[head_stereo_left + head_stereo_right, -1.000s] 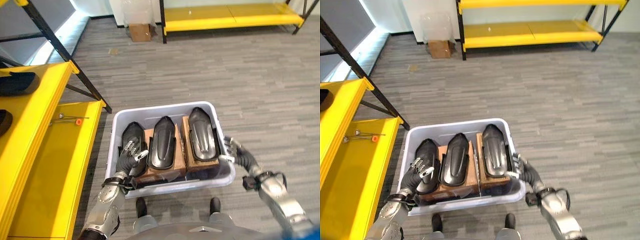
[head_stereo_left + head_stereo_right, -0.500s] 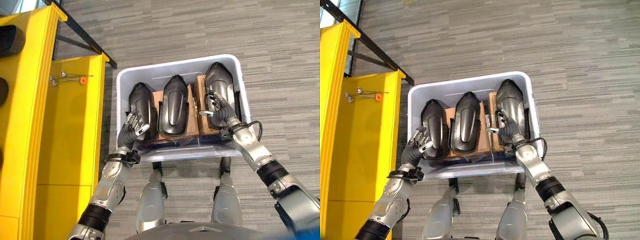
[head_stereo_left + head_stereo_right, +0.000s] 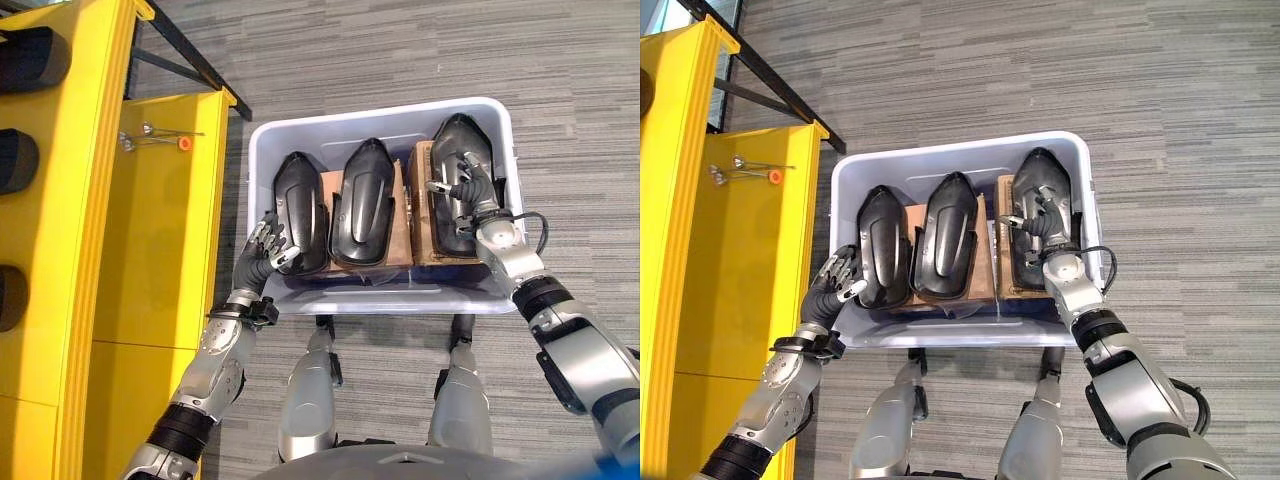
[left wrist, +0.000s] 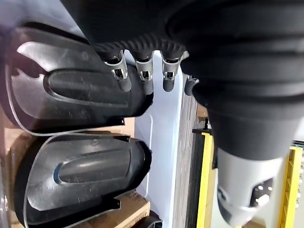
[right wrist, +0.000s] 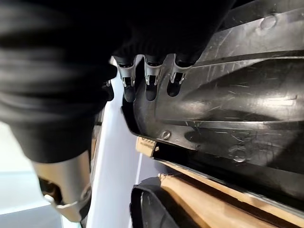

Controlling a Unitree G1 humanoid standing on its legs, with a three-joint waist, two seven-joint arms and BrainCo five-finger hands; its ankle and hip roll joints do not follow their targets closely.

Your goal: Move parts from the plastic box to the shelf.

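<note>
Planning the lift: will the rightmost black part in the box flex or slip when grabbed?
The rightmost black part looks like a rigid moulded shell, so probably stiff. Its glossy curved surface may slip under the right hand. It seems light for its size.

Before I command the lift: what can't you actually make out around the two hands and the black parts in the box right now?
- Right hand on the rightmost black moulded plastic part: the part is partly hidden by the hand's dark cover in the right wrist view.
- Brown cardboard inserts: the parts hide what lies beneath.
- Dark parts on the yellow shelf: cut by the left eye view's edge.
</note>
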